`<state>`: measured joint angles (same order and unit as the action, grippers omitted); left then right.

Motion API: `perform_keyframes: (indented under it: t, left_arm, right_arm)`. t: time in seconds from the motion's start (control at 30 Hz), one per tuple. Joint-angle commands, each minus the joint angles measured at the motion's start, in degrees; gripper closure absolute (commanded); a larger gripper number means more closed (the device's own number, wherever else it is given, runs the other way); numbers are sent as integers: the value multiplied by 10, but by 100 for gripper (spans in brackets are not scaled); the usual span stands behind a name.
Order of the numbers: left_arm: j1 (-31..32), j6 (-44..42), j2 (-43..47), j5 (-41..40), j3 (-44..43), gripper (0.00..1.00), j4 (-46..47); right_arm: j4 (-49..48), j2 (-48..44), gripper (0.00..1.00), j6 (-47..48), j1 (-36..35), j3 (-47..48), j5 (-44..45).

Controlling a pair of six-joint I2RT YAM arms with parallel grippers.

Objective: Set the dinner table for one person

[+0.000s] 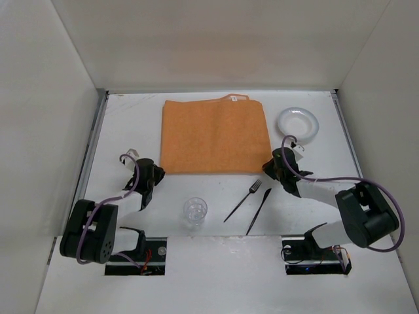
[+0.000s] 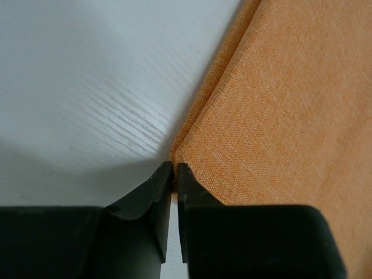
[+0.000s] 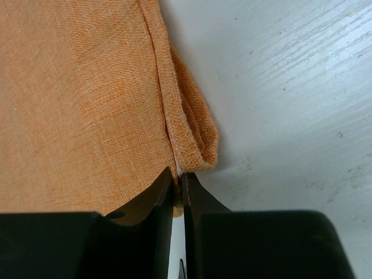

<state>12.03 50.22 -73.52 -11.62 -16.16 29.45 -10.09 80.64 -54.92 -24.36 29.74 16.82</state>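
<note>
Orange cloth [image 1: 215, 136], white plate [image 1: 297, 123], clear glass [image 1: 195, 210], black fork [image 1: 243, 199], black knife [image 1: 259, 210]

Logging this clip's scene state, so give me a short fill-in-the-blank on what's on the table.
1. The left gripper and right gripper pinch the near corners of the ___ cloth.
2. The white plate lies to the cloth's ___.
3. The fork lies between the glass and the ___.
Missing: orange; right; knife.

Black grippers [image 2: 174, 172], white arm links [image 1: 321, 193], purple cables [image 1: 327, 178]

light: bright, even | shadows: soft | wrist views: sharp
</note>
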Motion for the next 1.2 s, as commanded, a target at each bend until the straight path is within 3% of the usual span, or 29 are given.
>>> perform_keyframes:
  t: [0.0,0.27,0.47,0.53,0.67,0.77,0.97,1.17]
  left_arm:
    - [-3,-14,53,8,25,97,-11]
    - [-8,-26,218,11,74,97,-126]
    - [-9,-28,275,11,84,91,-172]
    - [-9,-28,279,11,80,87,-180]
    - [-10,-30,296,9,70,66,-186]
    - [-17,-31,322,3,62,61,-192]
    - [-28,-25,322,-12,54,58,-141]
    - [12,-41,294,-3,71,56,-1]
  right_arm:
    - [-17,-36,85,10,5,-16,0]
    - [12,-94,84,20,1,-46,-10]
    - [22,-129,82,17,1,-69,-18]
    - [24,-138,74,15,1,-75,-17]
    - [35,-158,48,28,8,-67,-14]
    - [50,-178,40,55,21,-41,-10]
    - [7,-160,29,72,115,24,-31]
    - [-89,-45,30,21,246,78,-115]
